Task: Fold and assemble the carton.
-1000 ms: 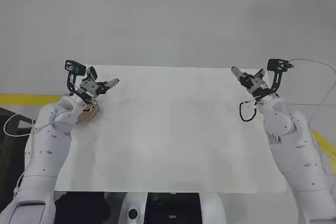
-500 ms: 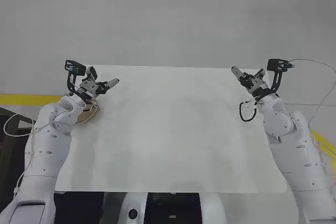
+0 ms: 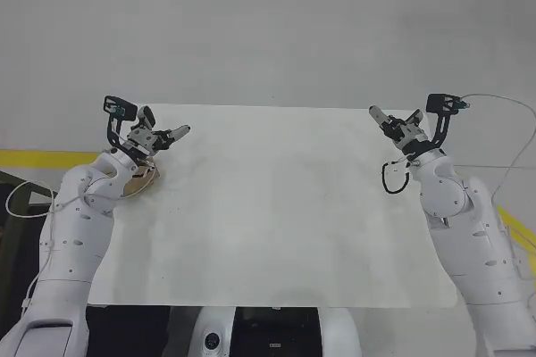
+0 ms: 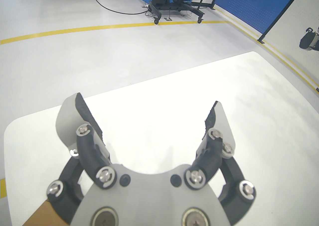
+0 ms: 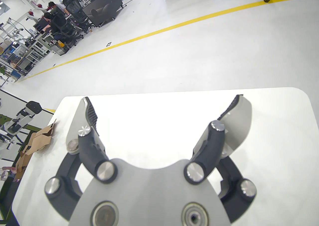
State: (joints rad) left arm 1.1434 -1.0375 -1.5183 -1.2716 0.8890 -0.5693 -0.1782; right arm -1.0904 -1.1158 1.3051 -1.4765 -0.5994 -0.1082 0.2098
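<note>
Brown cardboard carton blank (image 5: 37, 139) is lying unfolded and a bit rumpled at the left edge of the white table (image 3: 277, 232). Looks like part of it hangs over the side.

Left gripper (image 4: 147, 102) hovers over the far left corner, jaws spread wide with nothing in them. The carton sits right under that arm's wrist, behind the fingers rather than between them. Right gripper (image 5: 162, 98) is over the far right corner, well apart from the carton, also wide open and empty.

So my read: no folding done yet, and we're at the very first step, getting hold of the cardboard. Next move probably calls for the left arm to pull back and drop onto the blank, maybe drag it toward the middle so both grippers can work the flaps. Thin card at an edge is a tricky pinch imo.
</note>
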